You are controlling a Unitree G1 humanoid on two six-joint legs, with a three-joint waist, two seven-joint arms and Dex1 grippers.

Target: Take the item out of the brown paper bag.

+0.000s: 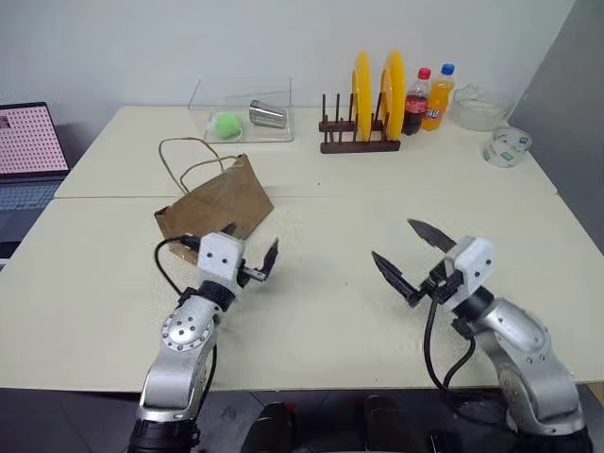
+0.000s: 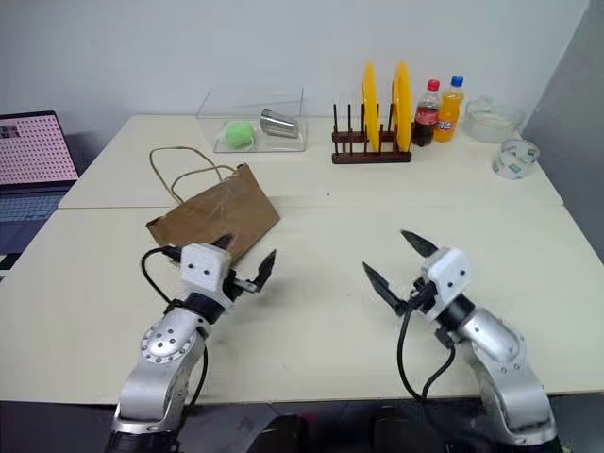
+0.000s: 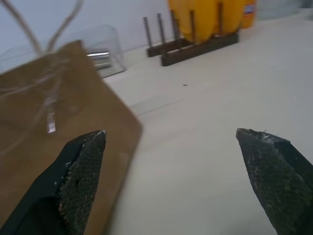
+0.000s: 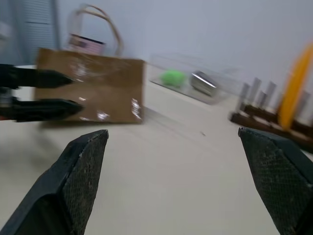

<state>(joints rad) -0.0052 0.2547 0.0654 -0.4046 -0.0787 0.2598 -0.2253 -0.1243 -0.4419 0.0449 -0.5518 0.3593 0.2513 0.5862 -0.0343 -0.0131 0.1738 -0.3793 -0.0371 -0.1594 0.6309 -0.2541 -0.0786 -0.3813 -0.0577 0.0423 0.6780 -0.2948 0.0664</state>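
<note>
Both grippers hang spread wide and empty over the table (image 1: 311,321), which suggests to me they are lining up on the bag, not gripping anything yet. Left gripper (image 1: 253,257) sits just beside the near edge of the brown paper bag (image 1: 222,203); right gripper (image 1: 412,253) is well apart from it, turned toward it. The bag lies flat and crinkled, thin tan loop handles trailing toward the far side. I cannot see the item; presumably it is inside.
</note>
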